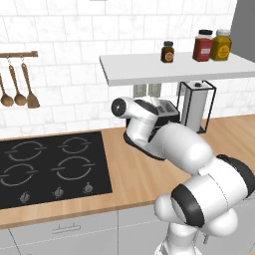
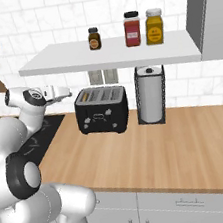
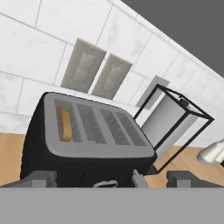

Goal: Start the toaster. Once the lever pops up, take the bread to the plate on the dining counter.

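Tool [image 3: 111, 177] hovering wide open and empty, just above the toaster [image 2: 102, 109].
Bread [image 3: 65, 124] is sitting in the leftmost slot, toaster standing on the table [image 2: 155, 152] beside the paper towel stand [image 2: 150, 95]; starting step done, calling for waiting until the lever pops up.

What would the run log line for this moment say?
phase: waiting for lever to pop up | end effector: open, empty, above toaster front | bread: in end slot | lever: pressed down

My left base view looks forward and down from behind the arm; my right base view does so from the other side. Both share the toaster [image 2: 102, 109] and towel stand [image 2: 150, 94]. My tilted hand view sits close above them.
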You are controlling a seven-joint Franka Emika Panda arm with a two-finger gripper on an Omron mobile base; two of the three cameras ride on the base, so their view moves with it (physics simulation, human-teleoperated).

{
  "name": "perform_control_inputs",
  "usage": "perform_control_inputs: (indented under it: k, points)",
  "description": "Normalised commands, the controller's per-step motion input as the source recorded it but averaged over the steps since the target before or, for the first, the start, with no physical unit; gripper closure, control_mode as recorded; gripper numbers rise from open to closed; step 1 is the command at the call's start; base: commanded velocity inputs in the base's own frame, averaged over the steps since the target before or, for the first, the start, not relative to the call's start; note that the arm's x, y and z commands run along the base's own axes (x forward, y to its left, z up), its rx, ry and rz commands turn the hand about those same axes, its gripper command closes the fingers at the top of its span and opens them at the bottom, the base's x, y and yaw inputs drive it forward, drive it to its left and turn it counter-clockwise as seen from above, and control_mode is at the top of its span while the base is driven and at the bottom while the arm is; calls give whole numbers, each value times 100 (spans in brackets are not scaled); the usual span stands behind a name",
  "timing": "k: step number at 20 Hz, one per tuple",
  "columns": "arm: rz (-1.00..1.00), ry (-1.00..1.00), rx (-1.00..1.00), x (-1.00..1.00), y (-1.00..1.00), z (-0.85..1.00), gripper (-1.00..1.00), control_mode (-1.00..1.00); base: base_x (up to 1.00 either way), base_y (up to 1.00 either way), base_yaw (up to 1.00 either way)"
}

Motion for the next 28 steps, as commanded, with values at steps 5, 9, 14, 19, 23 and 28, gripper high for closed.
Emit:
perform_control_inputs:
  k: [5,9,14,19,23,28]
  points:
    - [0,0,0,0,0,0,-100,-100,0,0,0]
    - [0,0,0,0,0,0,-100,-100,0,0,0]
    - [0,0,0,0,0,0,-100,-100,0,0,0]
    - [0,0,0,0,0,0,-100,-100,0,0,0]
    - [0,0,0,0,0,0,-100,-100,0,0,0]
    - [0,0,0,0,0,0,-100,-100,0,0,0]
